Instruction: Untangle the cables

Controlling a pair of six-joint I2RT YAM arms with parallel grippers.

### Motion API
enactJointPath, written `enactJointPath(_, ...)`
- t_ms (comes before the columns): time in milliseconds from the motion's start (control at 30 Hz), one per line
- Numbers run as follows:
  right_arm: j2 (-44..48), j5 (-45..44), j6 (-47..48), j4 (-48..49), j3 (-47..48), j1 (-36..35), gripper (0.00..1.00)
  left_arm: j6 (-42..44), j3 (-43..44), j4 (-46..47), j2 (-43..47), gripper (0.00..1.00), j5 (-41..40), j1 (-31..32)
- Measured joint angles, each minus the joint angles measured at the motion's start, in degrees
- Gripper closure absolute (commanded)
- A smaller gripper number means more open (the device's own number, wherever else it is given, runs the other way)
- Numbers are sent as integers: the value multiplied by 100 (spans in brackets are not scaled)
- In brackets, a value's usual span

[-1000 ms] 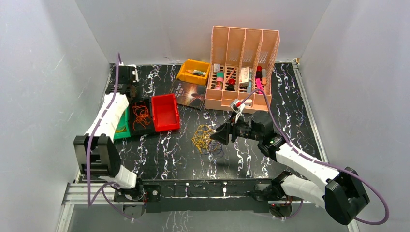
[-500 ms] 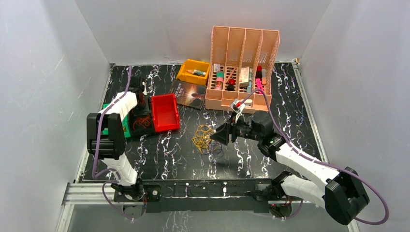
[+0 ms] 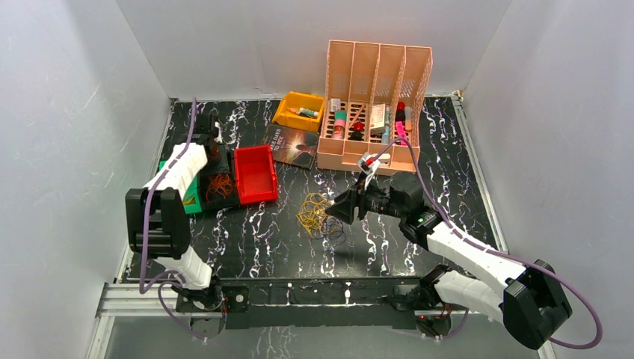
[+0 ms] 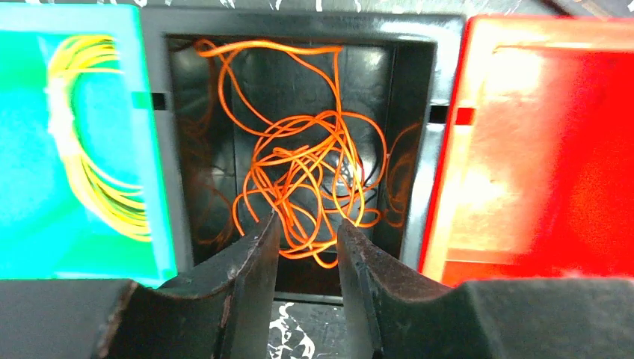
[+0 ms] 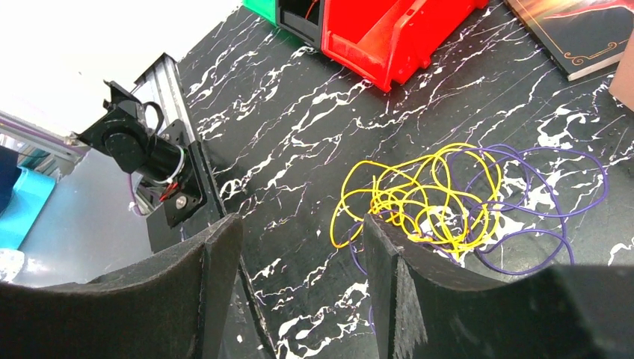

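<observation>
White shells and blocky black joints are seen on the left arm (image 3: 182, 166) and right arm (image 3: 471, 250). Lilac cables (image 3: 194, 120) are strung behind the left claw (image 4: 308, 228) and right claw (image 5: 299, 224), whose fingers (image 4: 247, 269) are moulded black.

Right hand (image 3: 336, 212) hovers beside yellow cables (image 3: 312, 212), apparently open.

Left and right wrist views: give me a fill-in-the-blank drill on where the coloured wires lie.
The thin orange wire bundle lies in the middle plastic bin, coloured ____, between a green plastic bin and a red plastic bin. The green bin holds a thin wire coil coloured ____. On the black marbled table, a thin yellow wire tangle is intertwined with a second thin wire, coloured ____. The right claw stands ____ beside that tangle.
Missing: black; yellow; purple; open.
</observation>
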State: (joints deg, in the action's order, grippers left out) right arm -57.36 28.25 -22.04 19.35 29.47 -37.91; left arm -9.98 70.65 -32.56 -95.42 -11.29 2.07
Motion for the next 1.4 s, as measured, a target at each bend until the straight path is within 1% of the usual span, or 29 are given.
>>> enactJointPath(67,0,-33,-2,-4,0,0,32,24,66,-57,227,58,-48,0)
enactJointPath(233,-2,-446,-7,-260,4,0,30,37,184,-146,776,55,-170,-2)
enactJointPath(433,-57,-1670,-4,-1261,380,0,29,4,184,-221,1572,56,-149,-2)
enactJointPath(533,-66,-2229,-7,-1591,575,2,29,-125,184,-223,1899,57,120,7)
enactJointPath(633,-98,-2575,-35,-1768,627,2,29,-350,155,-210,2105,57,400,164)
enactJointPath(700,-195,-2715,-70,-1897,645,2,29,-501,90,-195,2149,56,446,472)
enactJointPath(833,-461,-2828,-177,-2085,656,0,29,-846,-184,35,2100,55,586,1661)
enactJointPath(933,-573,-2861,-251,-2168,656,2,29,-1029,-431,352,1974,54,776,2426)
enactJointPath(1000,-592,-2885,-330,-2199,656,2,29,-1113,-459,527,1720,54,837,2835)
enactJointPath(1167,-527,-2894,-623,-2046,544,2,28,-1150,-317,881,802,54,863,3436)
enactJointPath(1300,-227,-2896,-837,-1943,219,2,28,-1091,-92,1025,175,53,863,3696)
enactJointPath(1400,-157,-2898,-887,-1932,179,2,28,-1051,15,1147,-70,53,887,3783)
